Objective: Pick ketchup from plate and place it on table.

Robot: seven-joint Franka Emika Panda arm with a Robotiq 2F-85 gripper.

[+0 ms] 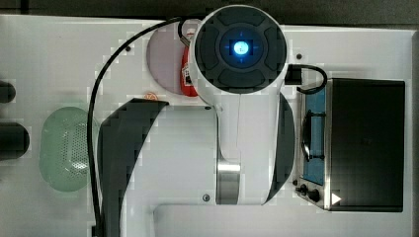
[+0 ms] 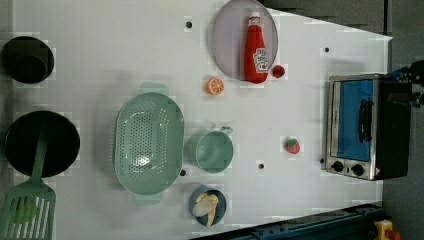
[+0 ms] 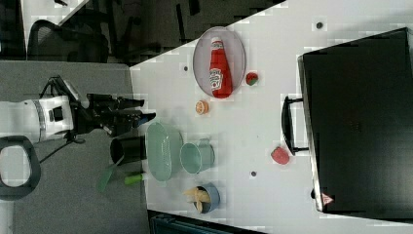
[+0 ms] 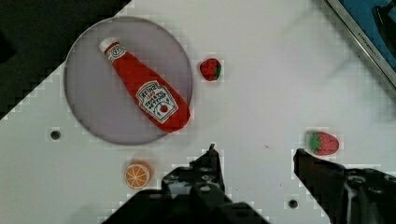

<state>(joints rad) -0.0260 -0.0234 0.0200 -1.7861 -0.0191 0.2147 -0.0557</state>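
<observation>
ketchup (image 2: 256, 49): 1 | plate (image 2: 227, 40): 1 | strawberries (image 2: 292, 145): 2 | orange half (image 2: 215, 86): 1

The white table (image 2: 125, 45) with small dark holes carries, in the left view, a lilac plate (image 2: 227, 40) at top centre, an orange slice (image 2: 215, 86) below it, a green perforated basket (image 2: 148, 142), a teal cup (image 2: 214, 151), a strawberry (image 2: 292, 145) and a toaster oven (image 2: 357, 125) at the right.

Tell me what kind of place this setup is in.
Probably a robot lab staged as a toy kitchen: a white table with mounting holes, play food like the ketchup on a plate, a toaster oven, and an office chair beside it.
</observation>
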